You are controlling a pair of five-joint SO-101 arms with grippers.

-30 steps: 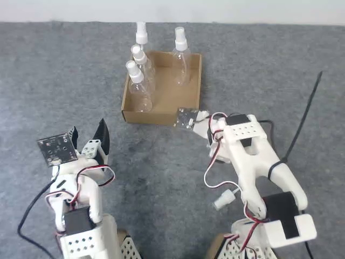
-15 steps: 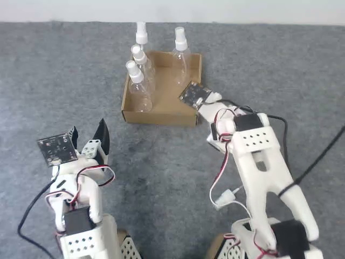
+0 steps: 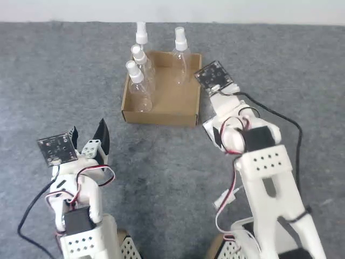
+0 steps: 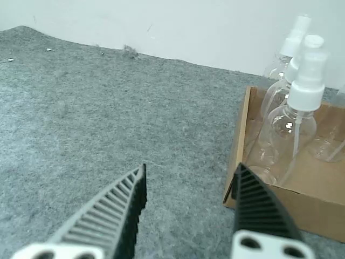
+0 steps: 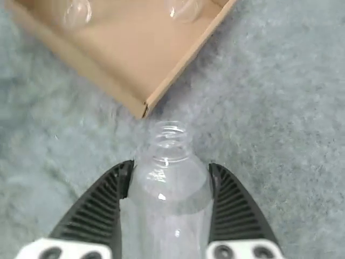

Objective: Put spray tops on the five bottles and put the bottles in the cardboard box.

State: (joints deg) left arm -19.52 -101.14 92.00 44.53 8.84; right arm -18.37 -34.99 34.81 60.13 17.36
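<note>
Nearest you, your left gripper (image 3: pixel 88 128) hangs released over the grey tabletop (image 3: pixel 161 172) at 7 o'clock from the cardboard box (image 3: pixel 156 116). Its jaws are spread wide and hold nothing. It looks parked, free to take a spray top when one is needed.

Farther out, your right gripper (image 5: pixel 170 166) is clenched on the uncapped bottle (image 5: pixel 170 189), gripping it at the shoulders just under the bare threaded neck. That hold leaves the mouth clear, which suits fitting a top. The bottle hangs just off the box's near right corner, at about 4 o'clock, outside the walls and over the tabletop. With no top on it, it is likely not ready to go in.

Beyond, four capped bottles (image 3: pixel 139 89) stand upright at the box: two along its 9 o'clock wall, one toward 1 o'clock. You cannot tell whether the farthest, at 11 o'clock, stands inside or just behind the back wall. Four of five look done.

Against a second ago, your right arm has risen. Its wrist has moved only a little across the tabletop. Your left arm and the capped bottles have not shifted.
</note>
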